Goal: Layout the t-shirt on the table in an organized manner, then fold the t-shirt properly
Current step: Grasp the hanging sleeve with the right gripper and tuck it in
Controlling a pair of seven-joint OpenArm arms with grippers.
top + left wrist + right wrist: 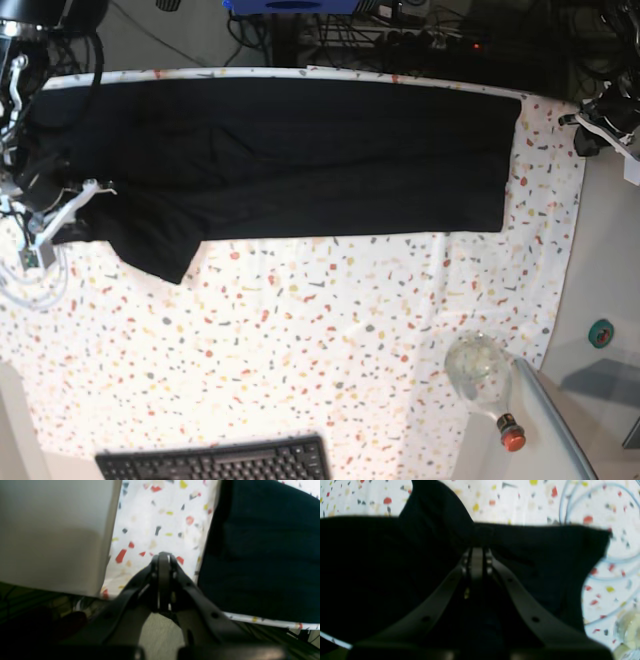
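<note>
The black t-shirt [290, 160] lies spread along the far side of the speckled table [330, 340], one sleeve hanging toward the near left. In the right wrist view my right gripper [477, 551] is shut on a bunched fold of the t-shirt [532, 555]; in the base view that gripper [68, 220] sits at the shirt's left end by the sleeve. My left gripper [163, 556] is shut and holds nothing, over bare table [155, 522] beside the shirt's edge [262, 555]. The base view shows it [586, 135] at the table's far right edge.
A black keyboard [215, 462] lies at the near edge. A clear glass bottle [480, 368] with a red cap stands near right. Looped pale cables [607, 562] rest on the table by the right gripper. A plain grey side surface [605, 280] borders the right.
</note>
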